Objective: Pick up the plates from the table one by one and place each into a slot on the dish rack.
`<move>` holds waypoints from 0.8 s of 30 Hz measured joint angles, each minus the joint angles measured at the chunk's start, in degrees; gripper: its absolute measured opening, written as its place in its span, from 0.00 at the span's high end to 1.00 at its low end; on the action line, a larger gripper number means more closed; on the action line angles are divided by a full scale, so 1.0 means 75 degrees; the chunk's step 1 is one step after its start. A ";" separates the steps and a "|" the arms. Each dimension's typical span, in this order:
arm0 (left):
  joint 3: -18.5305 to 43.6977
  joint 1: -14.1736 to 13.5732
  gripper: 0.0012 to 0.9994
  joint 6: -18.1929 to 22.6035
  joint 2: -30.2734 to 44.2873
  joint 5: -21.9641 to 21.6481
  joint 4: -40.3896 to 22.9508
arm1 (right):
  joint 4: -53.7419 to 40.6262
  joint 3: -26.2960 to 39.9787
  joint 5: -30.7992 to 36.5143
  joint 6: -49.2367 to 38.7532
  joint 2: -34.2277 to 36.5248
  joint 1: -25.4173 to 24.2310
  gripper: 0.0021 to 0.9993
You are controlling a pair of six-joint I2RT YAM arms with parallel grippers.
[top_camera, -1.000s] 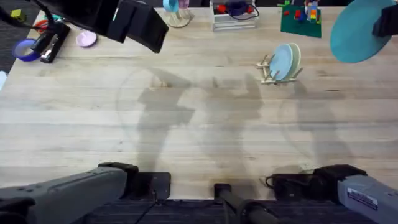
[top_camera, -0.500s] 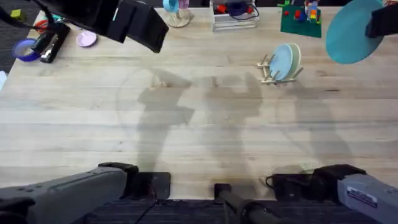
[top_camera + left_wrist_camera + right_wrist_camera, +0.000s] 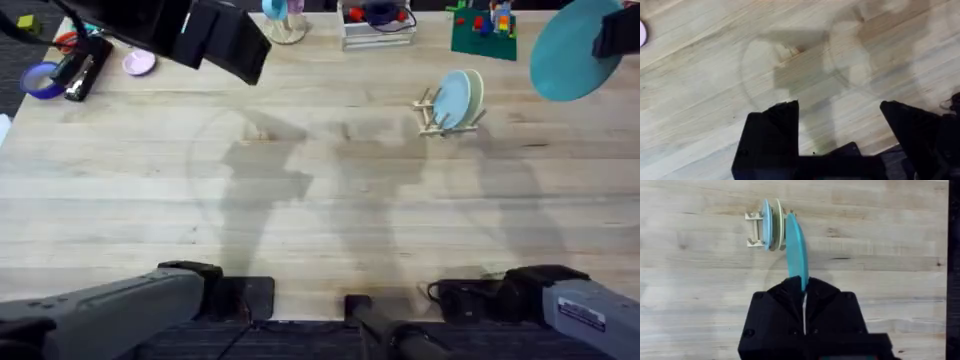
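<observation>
My right gripper (image 3: 612,38) hangs high over the table's far right corner, shut on the rim of a turquoise plate (image 3: 568,50). In the right wrist view the turquoise plate (image 3: 796,255) stands edge-on between the shut fingers, just beside the dish rack (image 3: 756,229). The small wooden dish rack (image 3: 434,115) stands right of the table's centre and holds a pale blue plate (image 3: 452,98) and a cream plate (image 3: 476,90) upright. My left gripper (image 3: 840,127) is raised over the far left of the table (image 3: 320,210), open and empty; it shows large and dark in the overhead view (image 3: 235,45).
Along the far edge lie a purple tape roll (image 3: 40,80), a pink disc (image 3: 140,63), a white crate and a green board with toy bricks (image 3: 483,32). Bare wood spreads across the middle and front of the table.
The right gripper with the turquoise plate drifted slightly left, then back a little. The left arm and the rack have not moved.
</observation>
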 joint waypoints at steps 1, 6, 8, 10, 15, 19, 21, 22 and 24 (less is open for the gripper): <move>0.0000 0.0000 0.00 0.0000 0.0000 -0.0002 -0.0002 | 0.0009 0.0000 0.0000 -0.0026 0.0000 0.0000 0.97; 0.0000 0.0000 0.00 0.0000 0.0000 0.0000 -0.0002 | 0.0063 0.0000 0.0001 -0.0084 0.0121 0.0000 0.97; 0.0000 0.0000 0.00 0.0000 0.0000 -0.0002 -0.0002 | 0.0123 0.0000 0.0003 -0.0111 0.0252 0.0000 0.97; 0.0000 0.0000 0.00 0.0000 0.0000 0.0000 -0.0005 | 0.0211 0.0000 0.0002 -0.0129 0.0411 0.0000 0.97; 0.0000 0.0000 0.00 0.0000 0.0000 -0.0001 -0.0005 | 0.0328 0.0000 0.0003 -0.0199 0.0730 0.0000 0.97; 0.0000 0.0000 0.00 0.0000 -0.0001 0.0000 -0.0005 | 0.0405 0.0000 0.0003 -0.0221 0.0919 0.0000 0.97; 0.0000 0.0000 0.00 0.0000 0.0000 -0.0002 -0.0005 | 0.0426 0.0000 0.0003 -0.0221 0.1010 0.0000 0.97; 0.0000 0.0000 0.00 0.0000 0.0000 0.0001 -0.0005 | 0.0441 0.0000 0.0001 -0.0224 0.1065 0.0000 0.97; 0.0000 0.0000 0.00 0.0000 0.0000 -0.0002 -0.0005 | 0.0469 0.0000 0.0000 -0.0227 0.1166 -0.0012 0.97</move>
